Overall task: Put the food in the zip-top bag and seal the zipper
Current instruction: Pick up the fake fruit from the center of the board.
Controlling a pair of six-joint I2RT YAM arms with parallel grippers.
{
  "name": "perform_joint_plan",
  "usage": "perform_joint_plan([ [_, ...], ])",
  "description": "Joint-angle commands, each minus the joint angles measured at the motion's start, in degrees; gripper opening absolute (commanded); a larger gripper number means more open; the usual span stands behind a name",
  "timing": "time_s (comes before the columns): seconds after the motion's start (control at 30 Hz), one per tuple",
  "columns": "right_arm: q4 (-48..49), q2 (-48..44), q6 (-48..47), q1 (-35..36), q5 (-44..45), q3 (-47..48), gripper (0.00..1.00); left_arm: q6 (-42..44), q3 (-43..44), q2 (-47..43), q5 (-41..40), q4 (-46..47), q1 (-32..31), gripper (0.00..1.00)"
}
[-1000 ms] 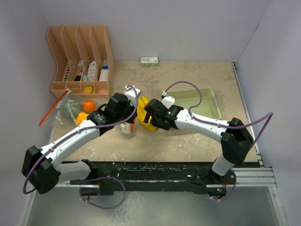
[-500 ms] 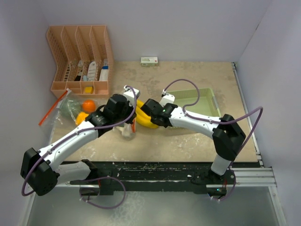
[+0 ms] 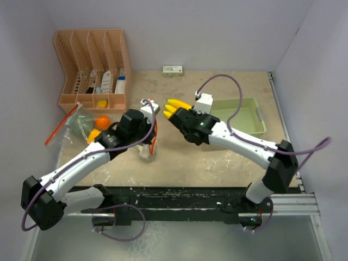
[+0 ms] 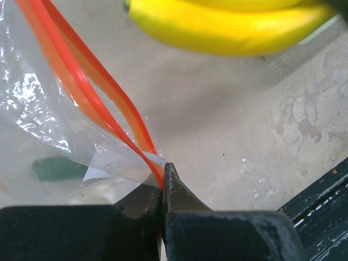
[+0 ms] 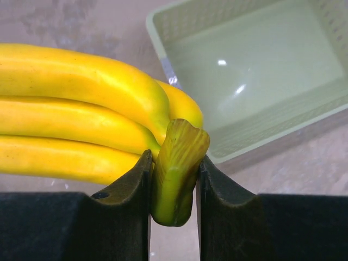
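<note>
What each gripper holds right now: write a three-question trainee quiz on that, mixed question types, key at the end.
1. True or false: the right gripper is shut on the stem of the bananas.
2. The left gripper pinches: A) an orange, B) the orange zipper strip of the bag, C) the tray.
3. Short answer: are the bananas inside the bag yet?
Key: 1 true; 2 B; 3 no, they are outside it.
</note>
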Motion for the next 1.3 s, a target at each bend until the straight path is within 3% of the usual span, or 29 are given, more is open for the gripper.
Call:
perform_joint_plan([
  [0.0,2.4,-7.8,-12.4,0.3,14.2,1.8,0.0,0.9,3.3,-3.4,0.9,-2.5,-0.2,0.0],
  [0.2,9.5,-14.5,-24.6,0.5,11.8,0.3,0.0,3.0,5.5,-4.9,2.4,-6.5,-0.1,0.0],
  [0.37,8.1,-18.3,-29.4,1.7,10.3,-0.8,0.0,6.4,6.0,-2.6,1.4,-8.6,-0.2,0.0],
  [0.53,10.7,-23.7,-34.5,5.1,13.2,-5.5,0.0,9.6,12.0,1.0,-4.0,-15.6,-0.2,0.0],
  [0.67,22.8,-29.0,-42.2,7.3,14.1,-12.6,0.0,11.5,15.8,2.0,-5.4,-18.0,-0.2,0.0],
  [0.83,52.8,-34.0,-58.9,7.8,13.3,-24.5,0.0,13.3,19.9,2.8,-3.4,-22.3,-0.2,0.0],
  [1.0,79.0,-33.8,-74.7,7.8,8.4,-30.2,0.0,16.2,19.0,2.7,-5.4,-23.6,-0.2,0.0],
  [1.13,86.5,-33.6,-78.8,8.0,4.7,-31.5,0.0,17.5,18.0,3.2,-8.1,-21.1,0.2,0.0],
  [1.27,86.6,-32.5,-78.5,8.2,3.9,-31.3,0.0,16.1,19.9,6.3,-9.8,-21.0,2.1,0.0],
])
